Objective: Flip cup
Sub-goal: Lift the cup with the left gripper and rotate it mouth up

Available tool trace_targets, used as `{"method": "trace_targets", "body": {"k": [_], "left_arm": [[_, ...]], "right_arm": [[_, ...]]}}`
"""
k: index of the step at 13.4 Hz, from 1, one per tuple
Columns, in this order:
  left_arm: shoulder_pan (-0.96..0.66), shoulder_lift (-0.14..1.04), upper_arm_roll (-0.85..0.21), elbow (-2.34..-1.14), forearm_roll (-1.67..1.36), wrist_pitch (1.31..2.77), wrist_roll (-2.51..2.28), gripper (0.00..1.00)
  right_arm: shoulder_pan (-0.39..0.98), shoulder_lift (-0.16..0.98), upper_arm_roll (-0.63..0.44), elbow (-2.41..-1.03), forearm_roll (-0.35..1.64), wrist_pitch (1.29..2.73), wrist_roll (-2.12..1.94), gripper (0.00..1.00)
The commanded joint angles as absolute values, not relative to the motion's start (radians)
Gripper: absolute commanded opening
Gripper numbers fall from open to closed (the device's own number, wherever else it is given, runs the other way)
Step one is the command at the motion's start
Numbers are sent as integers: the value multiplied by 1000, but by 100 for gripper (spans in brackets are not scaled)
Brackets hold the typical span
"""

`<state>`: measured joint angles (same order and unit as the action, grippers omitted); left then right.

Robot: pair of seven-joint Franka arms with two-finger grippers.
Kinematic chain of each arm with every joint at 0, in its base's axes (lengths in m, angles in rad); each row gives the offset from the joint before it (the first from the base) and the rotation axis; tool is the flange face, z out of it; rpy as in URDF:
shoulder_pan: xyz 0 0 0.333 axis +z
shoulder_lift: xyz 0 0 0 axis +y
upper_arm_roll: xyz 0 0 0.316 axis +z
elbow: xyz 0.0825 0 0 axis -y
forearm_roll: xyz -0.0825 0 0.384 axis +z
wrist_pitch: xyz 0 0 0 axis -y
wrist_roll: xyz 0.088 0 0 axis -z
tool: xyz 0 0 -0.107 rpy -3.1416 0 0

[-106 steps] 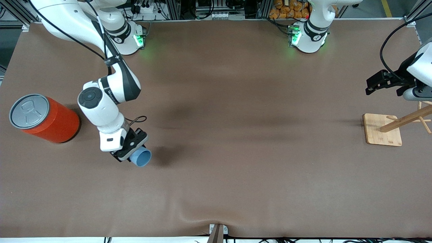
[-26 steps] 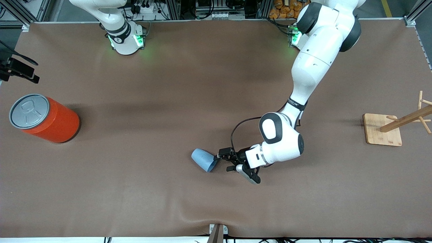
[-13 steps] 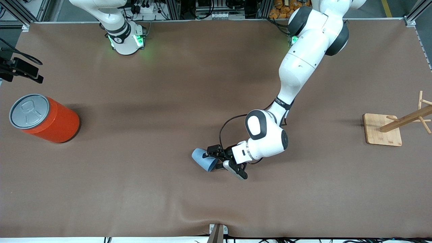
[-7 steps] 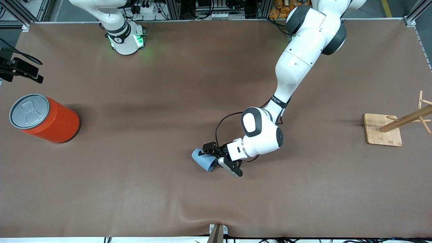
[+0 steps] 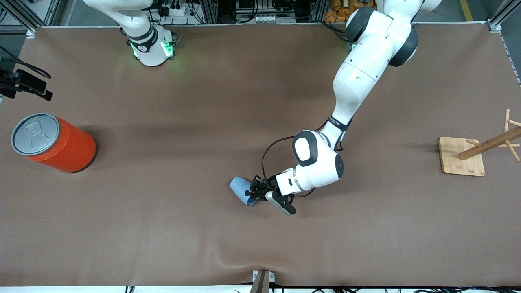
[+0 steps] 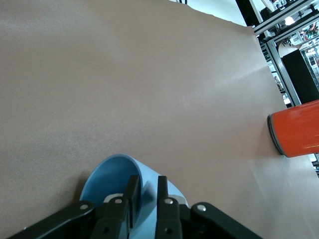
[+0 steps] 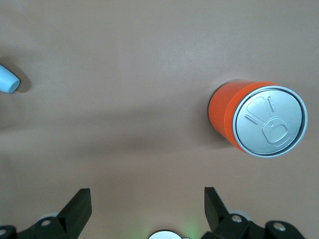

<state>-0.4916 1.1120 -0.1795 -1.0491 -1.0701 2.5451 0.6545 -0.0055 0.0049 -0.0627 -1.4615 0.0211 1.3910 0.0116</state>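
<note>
The light-blue cup (image 5: 240, 190) lies on its side near the middle of the table, mouth toward my left gripper (image 5: 254, 192). In the left wrist view the cup (image 6: 107, 174) fills the lower part and my left gripper (image 6: 147, 191) is closing on its rim, with one finger inside the mouth and one outside on the wall. My right gripper (image 5: 28, 85) waits open and empty, high over the right arm's end of the table. In the right wrist view my right gripper (image 7: 145, 199) shows its fingers wide apart, and the cup (image 7: 7, 79) shows small at the edge.
A large orange can (image 5: 53, 142) with a grey pull-tab lid stands at the right arm's end of the table; it also shows in the right wrist view (image 7: 259, 119) and the left wrist view (image 6: 296, 129). A wooden stand (image 5: 462, 156) sits at the left arm's end.
My left gripper has moved up to the cup's mouth and is closing on its rim. The cup has moved a good way toward the middle of the table. The right arm has moved up and away from the cup.
</note>
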Motion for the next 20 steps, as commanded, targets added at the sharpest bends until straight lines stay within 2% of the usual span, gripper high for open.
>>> {"method": "trace_targets", "body": {"k": [1,2,3,4,15,20], "left_arm": [[-495,1129,-175,-1037,-1091,2553,701,19],[-494,1129,-175,-1037,-1091,2553,704,13],[-495,1127,-175,-1037,-1091,2553,704,1],[-494,1126,-175,-1037,-1091,2551,703,0],[-494,1017,-170,-1040,-1074,2519,462,0],[-491,917,-173,-1057,-658,2502,33,0]], "right_arm": [[-5,-6,-61,-1470,23,1388,26,100],[-5,-6,-61,-1470,23,1388,26,100],[-5,-5,-61,-1470,23,1388,26,100],[-5,-6,-61,-1470,23,1390,26,100],[-5,-5,-61,-1470,23,1391,26,100],[-5,-5,-61,-1470,23,1391,26,100]]}}
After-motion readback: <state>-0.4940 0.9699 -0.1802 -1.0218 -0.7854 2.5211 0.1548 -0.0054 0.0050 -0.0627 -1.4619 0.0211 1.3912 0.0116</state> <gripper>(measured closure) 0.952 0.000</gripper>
